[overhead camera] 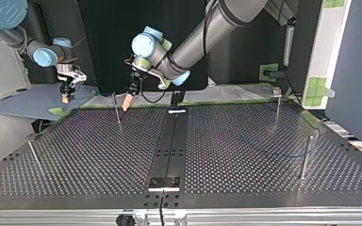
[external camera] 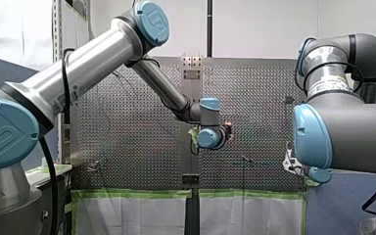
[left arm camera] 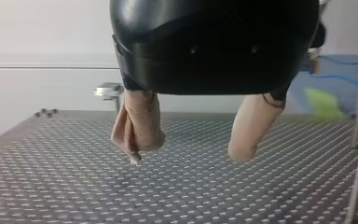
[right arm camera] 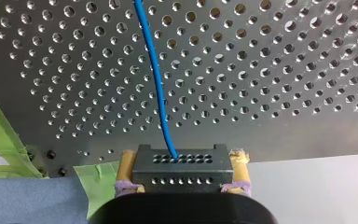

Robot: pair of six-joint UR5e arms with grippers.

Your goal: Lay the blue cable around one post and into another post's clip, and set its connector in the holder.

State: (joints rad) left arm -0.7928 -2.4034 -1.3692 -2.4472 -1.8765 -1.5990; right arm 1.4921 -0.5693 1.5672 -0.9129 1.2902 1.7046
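Right gripper is pinching the rigid black connector by its sides w/ the prob. light, limp blue cable running ahead toward 12 o'clock over the perforated table; left gripper is hovering spread, empty.

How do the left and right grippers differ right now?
The left gripper is open and empty; the right gripper is shut on the connector, with the cable trailing out. The left hangs over the table; the right hangs past its edge. Both have pale pads.
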